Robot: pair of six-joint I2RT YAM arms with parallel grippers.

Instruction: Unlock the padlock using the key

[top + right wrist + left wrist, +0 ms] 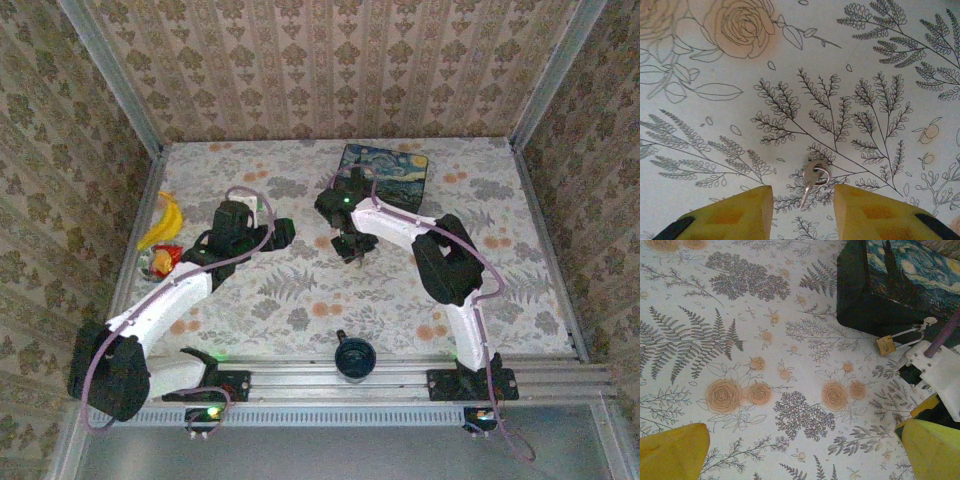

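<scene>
Small silver key on a ring (pixel 812 179) is lying flat on the floral-print table (pixel 715 150); it is being straddled by the two yellow fingers (pixel 740 212) of the right pincer (pixel 803 210); this pincer is being held part-way apart, released, with nothing being grasped and the key not being touched; jaws are being lined up either side of the key, judged as set-up for a pinch; the key is thin and flat, so a low, close pinch is probably being called for and a slip is a risk.

Left pincer (pixel 802 440) is being held wide apart, released and empty; it is being pointed toward the tiny brass-coloured padlock (pixel 885 345), judged as readiness to steady it for the key; the padlock is being hung by its thin silver shackle (pixel 907 337) from the hasp on the side of the dark blue painted swirly-sky box (pixel 875 295), body low beside the box base; the shackle is looking closed, so unlocking is judged not yet begun; a white arm link (pixel 940 370) is sitting just beside the padlock.
</scene>
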